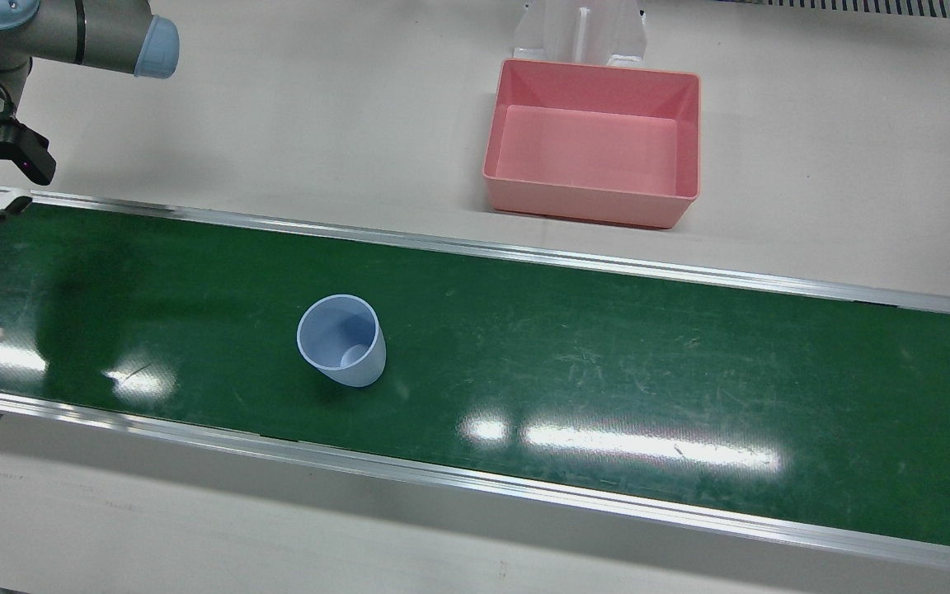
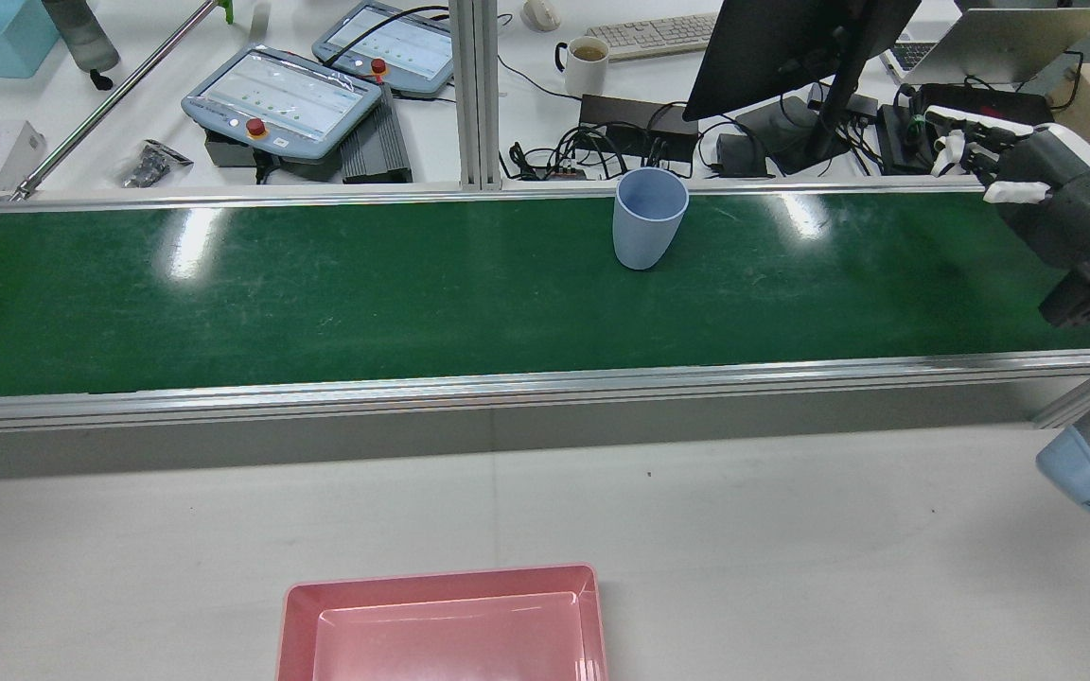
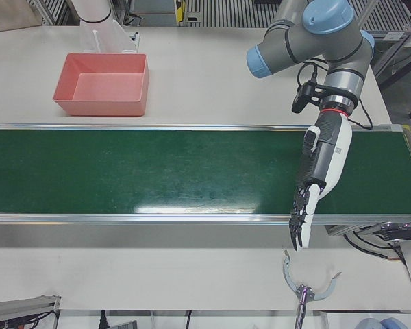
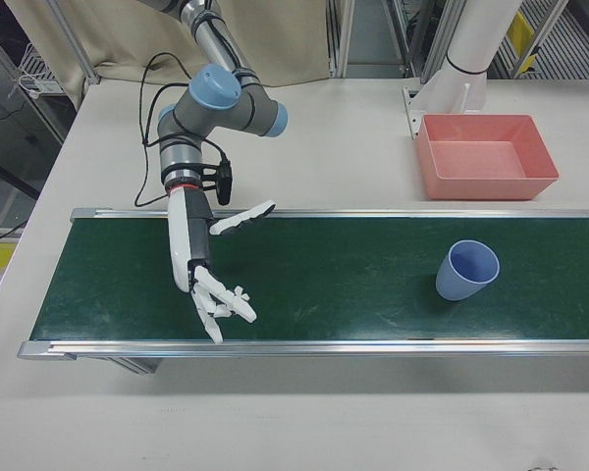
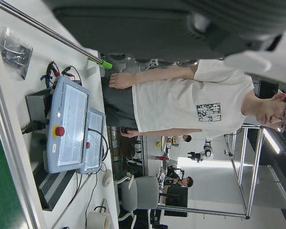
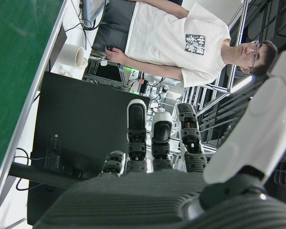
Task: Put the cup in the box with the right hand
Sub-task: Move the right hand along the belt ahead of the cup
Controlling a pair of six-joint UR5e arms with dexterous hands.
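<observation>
so the landmark here is the green belt (image 1: 524, 346), everything hangs off that.

nearest the operators' side, the blue cup (image 1: 341, 340) stands upright on the belt with its mouth up, toward the belt's operator-side edge. nothing touches it.

further along the belt toward its end, well apart from the cup, the right hand (image 4: 214, 285) hangs over the green with fingers spread and nothing in it. the left hand (image 3: 318, 175) is over the opposite end of the belt, fingers stretched out long and straight, also empty, well clear of the job.

past the belt's far rail, on the pale table (image 1: 318, 124) on the robot's side, sits the pink box (image 1: 593, 140), empty as far as i can see.

handling guess: the cup looks like thin smooth plastic, so light, fairly stiff but probably a bit slick, and easy to knock over if a finger bumps the rim first. it tapers toward the base, so a low hold could squirt it upward. i'd wrap the fingers around the wall about mid-height or just under the rim, thumb opposite, moderate squeeze. not fragile, so dropping it into the box from low should be fine.
</observation>
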